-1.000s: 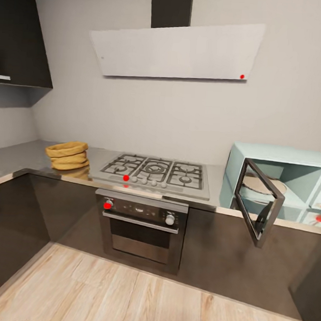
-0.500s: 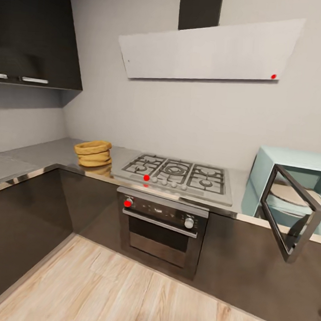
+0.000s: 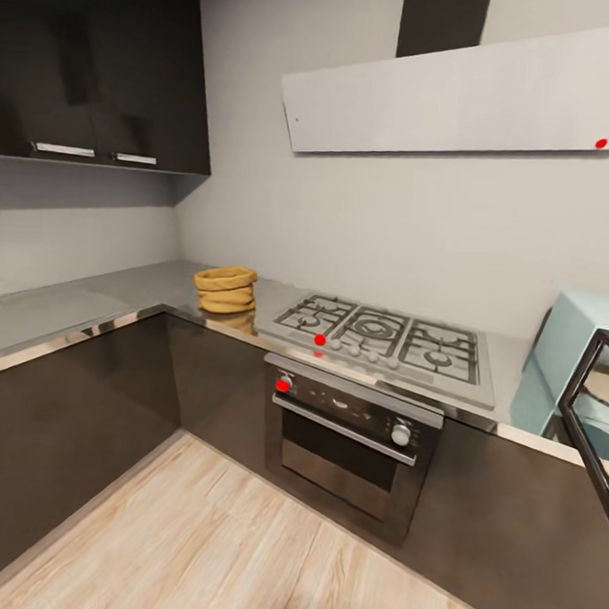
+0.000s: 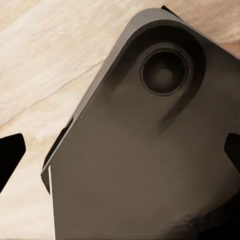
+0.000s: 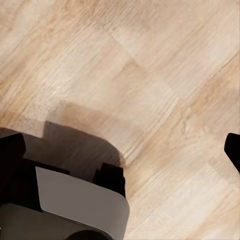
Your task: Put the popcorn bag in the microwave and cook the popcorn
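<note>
Head view: we list the popcorn bag (image 3: 225,289) upright on the countertop (image 3: 88,305), near the surface's inner corner, just beside the gas hob (image 3: 380,343). The microwave (image 3: 579,357) sits well apart at the far end, its door (image 3: 595,414) open. We judge the approach unfinished; we should square up to the bag before reaching.

Left wrist view: dark robot body (image 4: 145,150) over wooden floor (image 4: 35,65); left hand's spread we cannot tell.

Right wrist view: floor, base edge; right hand likewise unreadable.
</note>
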Motion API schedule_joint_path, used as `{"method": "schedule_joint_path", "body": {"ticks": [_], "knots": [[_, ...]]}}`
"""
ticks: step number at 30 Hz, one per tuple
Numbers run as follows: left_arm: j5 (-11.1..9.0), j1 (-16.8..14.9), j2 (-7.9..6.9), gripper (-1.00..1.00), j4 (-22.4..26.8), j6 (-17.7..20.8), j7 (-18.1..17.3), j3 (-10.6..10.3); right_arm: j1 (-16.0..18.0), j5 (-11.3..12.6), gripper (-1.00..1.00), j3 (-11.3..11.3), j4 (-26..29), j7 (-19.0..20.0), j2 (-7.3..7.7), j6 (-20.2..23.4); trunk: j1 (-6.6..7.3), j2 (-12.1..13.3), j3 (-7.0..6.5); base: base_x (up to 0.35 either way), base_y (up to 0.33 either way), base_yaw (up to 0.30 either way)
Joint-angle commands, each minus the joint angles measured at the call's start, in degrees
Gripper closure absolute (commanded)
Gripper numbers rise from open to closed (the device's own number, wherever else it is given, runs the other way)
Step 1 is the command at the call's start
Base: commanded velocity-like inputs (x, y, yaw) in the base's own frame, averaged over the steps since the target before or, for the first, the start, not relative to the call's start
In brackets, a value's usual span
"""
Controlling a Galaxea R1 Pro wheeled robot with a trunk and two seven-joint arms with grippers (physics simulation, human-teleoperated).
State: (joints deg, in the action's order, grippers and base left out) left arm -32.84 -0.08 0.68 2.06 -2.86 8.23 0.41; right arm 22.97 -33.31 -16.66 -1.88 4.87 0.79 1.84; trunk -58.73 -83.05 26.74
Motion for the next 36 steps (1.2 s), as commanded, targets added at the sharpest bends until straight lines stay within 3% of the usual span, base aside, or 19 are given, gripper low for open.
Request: {"method": "schedule_joint_path", "body": {"ticks": [1,18,19,21,31,36], "knots": [[-0.06,-0.01,0.04,-1.00,0.05,-0.12,0.21,0.03,0.06,-0.44,-1.00,-0.48,-0.06,0.14,0.02,0.10,0.00,-0.03,0.05,0.000,0.000,0.300],[-0.14,-0.01,0.02,-1.00,0.06,-0.18,-0.21,0.03,0.00,-0.55,-1.00,-0.48,-0.06,0.76,0.00,0.00,0.00,-0.03,0.05,0.004,0.000,0.300],[-0.12,-0.01,0.02,-1.00,0.07,-0.14,-0.38,0.03,-0.60,-3.01,-1.00,-0.48,-0.06,0.28,0.00,-0.14,0.00,-0.03,0.05,0.109,0.000,0.300],[-0.12,-0.01,0.02,-1.00,0.07,-0.16,-0.40,0.01,-0.70,-3.84,-1.00,-0.48,-0.06,0.11,-0.04,-0.11,0.00,-0.03,0.05,0.151,0.000,0.300],[0.32,-0.01,0.02,-1.00,0.14,-0.14,-0.49,-0.06,-0.74,-4.30,-1.00,-0.50,0.03,1.03,0.76,-2.06,0.00,-0.03,0.05,0.304,0.000,0.020],[0.39,-0.01,0.02,-1.00,0.14,-0.03,-0.50,-0.06,-0.76,-4.58,-1.00,-0.47,0.35,0.88,-0.32,0.03,0.00,-0.03,0.05,0.322,0.000,0.000]]}}
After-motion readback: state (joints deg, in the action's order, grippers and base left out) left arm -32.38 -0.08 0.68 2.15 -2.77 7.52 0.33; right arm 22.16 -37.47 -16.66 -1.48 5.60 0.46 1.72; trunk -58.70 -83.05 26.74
